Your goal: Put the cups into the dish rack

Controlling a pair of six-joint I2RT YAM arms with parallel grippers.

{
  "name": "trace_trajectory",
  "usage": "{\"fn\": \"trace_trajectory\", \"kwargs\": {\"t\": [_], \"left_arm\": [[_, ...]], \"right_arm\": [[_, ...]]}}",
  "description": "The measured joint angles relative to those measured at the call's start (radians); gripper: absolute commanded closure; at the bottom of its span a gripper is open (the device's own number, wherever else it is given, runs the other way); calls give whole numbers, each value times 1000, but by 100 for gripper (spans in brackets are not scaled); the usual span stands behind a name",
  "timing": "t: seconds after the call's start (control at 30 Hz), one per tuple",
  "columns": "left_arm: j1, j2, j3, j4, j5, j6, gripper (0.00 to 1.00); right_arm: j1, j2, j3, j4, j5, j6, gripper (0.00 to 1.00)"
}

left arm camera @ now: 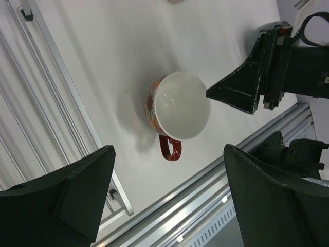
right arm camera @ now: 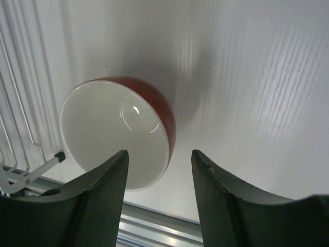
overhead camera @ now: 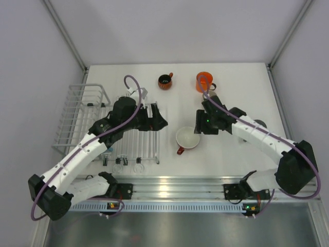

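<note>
One white counter (overhead camera: 236,77), seen from above. At 9 o'clock on it, one white wire dish rack (overhead camera: 77,110): taller basket at the outer end, low slatted part reaching in toward the centre.

Two arms. Left one bent over the slatted part, right one reaching in from 4 o'clock.

Three cups plainly seen, all standing on the counter outside the rack. One wide red cup (overhead camera: 187,139) with white inside, upright just off the slatted part's 3 o'clock edge, handle toward 7 o'clock. One orange cup (overhead camera: 204,81) at 1 o'clock near the far edge. One small dark red cup (overhead camera: 165,81) with black inside at 12 o'clock, near the orange one.

Two pincers. Right pincer (right arm camera: 159,153) released, fingers spread astride the wide cup's rim; contact cannot be told. Left pincer (left arm camera: 168,149) released too, wide apart and gripping nothing, above the counter by the same cup.
</note>
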Motion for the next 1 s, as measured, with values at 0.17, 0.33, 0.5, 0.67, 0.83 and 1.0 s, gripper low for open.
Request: {"fn": "trace_trajectory", "kwargs": {"t": [0.17,0.33,0.5,0.67,0.83,1.0], "left_arm": [[0,-33,0,-6,1,-27,8],[0,-55,0,-7,5,-44,9],[0,-59,0,-7,16,-60,11],[0,-59,-6,-8,31,-80,13],[0,-59,-8,-8,50,-88,15],[0,-58,-2,-21,53,-90,16]], "right_arm": [[26,3,-53,9,13,31,51],[39,12,-103,45,20,55,53],[46,42,-128,86,19,67,59],[47,68,-129,151,13,76,74],[50,92,-130,179,13,77,100],[48,89,-131,198,3,73,100]]}}
